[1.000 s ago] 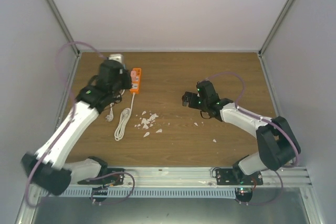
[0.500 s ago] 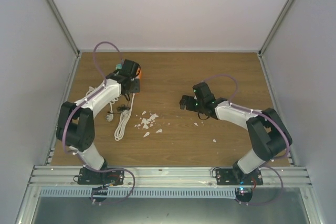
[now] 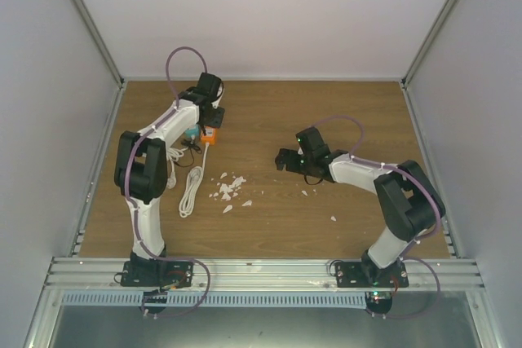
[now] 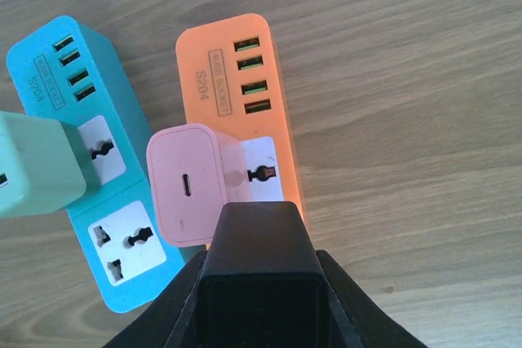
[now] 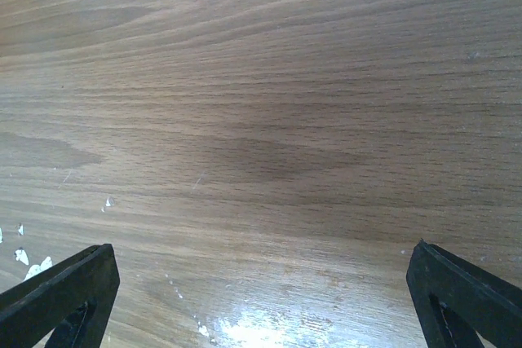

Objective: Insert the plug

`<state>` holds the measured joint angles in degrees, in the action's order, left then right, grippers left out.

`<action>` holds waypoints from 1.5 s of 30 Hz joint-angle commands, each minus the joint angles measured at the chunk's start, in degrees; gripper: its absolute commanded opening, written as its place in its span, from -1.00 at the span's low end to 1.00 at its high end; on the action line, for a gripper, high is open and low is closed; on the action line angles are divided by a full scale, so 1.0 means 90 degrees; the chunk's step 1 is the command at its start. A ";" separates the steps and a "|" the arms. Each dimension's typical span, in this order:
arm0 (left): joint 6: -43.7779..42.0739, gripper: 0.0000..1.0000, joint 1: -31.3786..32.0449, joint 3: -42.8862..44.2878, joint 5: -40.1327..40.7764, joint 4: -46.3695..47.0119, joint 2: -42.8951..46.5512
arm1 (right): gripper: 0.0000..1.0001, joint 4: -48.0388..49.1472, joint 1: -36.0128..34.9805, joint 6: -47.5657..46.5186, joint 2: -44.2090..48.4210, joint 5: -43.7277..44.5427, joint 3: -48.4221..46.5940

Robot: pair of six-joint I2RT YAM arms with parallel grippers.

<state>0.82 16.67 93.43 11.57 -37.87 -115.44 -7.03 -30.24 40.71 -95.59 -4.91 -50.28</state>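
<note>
The left gripper [image 4: 256, 222], jaws drawn narrow, grasps a black plug [image 4: 189, 181]. The plug stands over a socket of the orange power strip [image 4: 228, 79], at the far left of the table [image 3: 326, 112]. Just left of it lies a blue strip [image 4: 73, 79] bearing a green plug [image 4: 37, 165]. The right gripper [image 5: 261, 254] hangs released over mid-table, well apart.
</note>
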 commanded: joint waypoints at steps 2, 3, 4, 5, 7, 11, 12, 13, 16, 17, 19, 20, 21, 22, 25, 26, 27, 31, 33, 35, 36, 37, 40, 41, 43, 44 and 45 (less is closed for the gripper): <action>-0.0602 -1.00 -0.0317 0.0164 -0.0576 -0.0591 -0.0173 | 0.99 0.0076 0.0038 -0.0116 -0.0048 -0.0073 -0.0157; -0.0632 -1.00 -0.0382 0.0222 -0.0652 -0.0689 -0.0196 | 0.99 0.0071 0.0038 -0.0121 -0.0062 -0.0079 -0.0164; -0.0651 -1.00 -0.0440 0.0288 -0.0718 -0.0758 -0.0209 | 0.99 0.0073 0.0037 -0.0117 -0.0067 -0.0088 -0.0167; -0.0699 -1.00 -0.0495 0.0337 -0.0849 -0.0772 -0.0186 | 0.99 0.0072 0.0039 -0.0127 -0.0087 -0.0093 -0.0167; -0.0734 -1.00 -0.0602 0.0334 -0.1094 -0.0730 -0.0010 | 0.99 0.0083 0.0039 -0.0131 -0.0108 -0.0105 -0.0175; -0.0718 -1.00 -0.0724 0.0416 -0.1556 -0.0796 0.0243 | 0.99 0.0090 0.0032 -0.0139 -0.0209 -0.0129 -0.0207; -0.0727 -1.00 -0.0724 0.0507 -0.1545 -0.0913 0.0232 | 0.99 0.0090 0.0030 -0.0138 -0.0230 -0.0134 -0.0206; -0.0735 -1.00 -0.0725 0.0586 -0.1544 -0.1005 0.0225 | 0.99 0.0096 0.0030 -0.0138 -0.0252 -0.0143 -0.0215; -0.0726 -1.00 -0.0745 0.0558 -0.1689 -0.0989 0.0356 | 0.99 0.0097 0.0019 -0.0157 -0.0327 -0.0149 -0.0244; -0.0725 -1.00 -0.0748 0.0562 -0.1716 -0.1017 0.0348 | 0.99 0.0097 0.0020 -0.0157 -0.0348 -0.0156 -0.0251; -0.0726 -1.00 -0.0766 0.0588 -0.1768 -0.1109 0.0282 | 0.99 0.0089 0.0010 -0.0157 -0.0399 -0.0180 -0.0270; -0.0709 -1.00 -0.0769 0.0574 -0.1786 -0.1121 0.0259 | 0.99 0.0085 0.0005 -0.0158 -0.0421 -0.0200 -0.0278; -0.0699 -1.00 -0.0769 0.0567 -0.1784 -0.1140 0.0184 | 0.99 0.0087 -0.0003 -0.0166 -0.0439 -0.0217 -0.0284; -0.0692 -1.00 -0.0783 0.0567 -0.1800 -0.1167 0.0149 | 0.99 0.0090 0.0003 -0.0167 -0.0455 -0.0213 -0.0293; -0.0660 -1.00 -0.0787 0.0567 -0.1783 -0.1221 -0.0063 | 0.98 0.0067 -0.0009 -0.0176 -0.0499 -0.0220 -0.0327; -0.0653 -1.00 -0.0787 0.0558 -0.1763 -0.1209 -0.0102 | 0.98 0.0065 -0.0009 -0.0182 -0.0501 -0.0219 -0.0324; -0.0646 -1.00 -0.0790 0.0556 -0.1735 -0.1196 -0.0134 | 0.98 0.0068 -0.0019 -0.0176 -0.0502 -0.0223 -0.0327; -0.0612 -1.00 -0.0820 0.0570 -0.1724 -0.1116 -0.0188 | 0.98 0.0053 -0.0019 -0.0187 -0.0511 -0.0240 -0.0345; -0.0600 -1.00 -0.0826 0.0583 -0.1748 -0.1113 -0.0248 | 0.98 0.0050 -0.0029 -0.0197 -0.0516 -0.0251 -0.0352; -0.0607 -1.00 -0.0836 0.0577 -0.1714 -0.1124 -0.0300 | 0.98 0.0048 -0.0029 -0.0202 -0.0534 -0.0257 -0.0353; -0.0608 -1.00 -0.0846 0.0576 -0.1684 -0.1132 -0.0328 | 0.98 0.0046 -0.0028 -0.0204 -0.0554 -0.0264 -0.0366; -0.0603 -1.00 -0.0863 0.0571 -0.1651 -0.1134 -0.0350 | 0.98 0.0048 -0.0041 -0.0206 -0.0567 -0.0270 -0.0372; -0.0602 -1.00 -0.0921 0.0540 -0.1640 -0.1103 -0.0367 | 0.98 0.0048 -0.0047 -0.0214 -0.0597 -0.0305 -0.0385; -0.0605 -1.00 -0.0944 0.0524 -0.1629 -0.1091 -0.0367 | 0.98 0.0042 -0.0051 -0.0216 -0.0606 -0.0309 -0.0394; -0.0605 -1.00 -0.0973 0.0487 -0.1656 -0.1085 -0.0384 | 0.98 0.0040 -0.0062 -0.0218 -0.0633 -0.0308 -0.0405; -0.0600 -1.00 -0.0990 0.0472 -0.1702 -0.1077 -0.0389 | 0.98 0.0038 -0.0067 -0.0224 -0.0643 -0.0310 -0.0411; -0.0590 -1.00 -0.0995 0.0440 -0.1730 -0.1066 -0.0401 | 0.98 0.0031 -0.0068 -0.0231 -0.0652 -0.0305 -0.0425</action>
<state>-4.95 8.62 97.12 -3.40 -48.10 -118.08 -6.35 -30.55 39.27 -100.20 -7.27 -53.06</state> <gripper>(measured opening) 0.255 0.990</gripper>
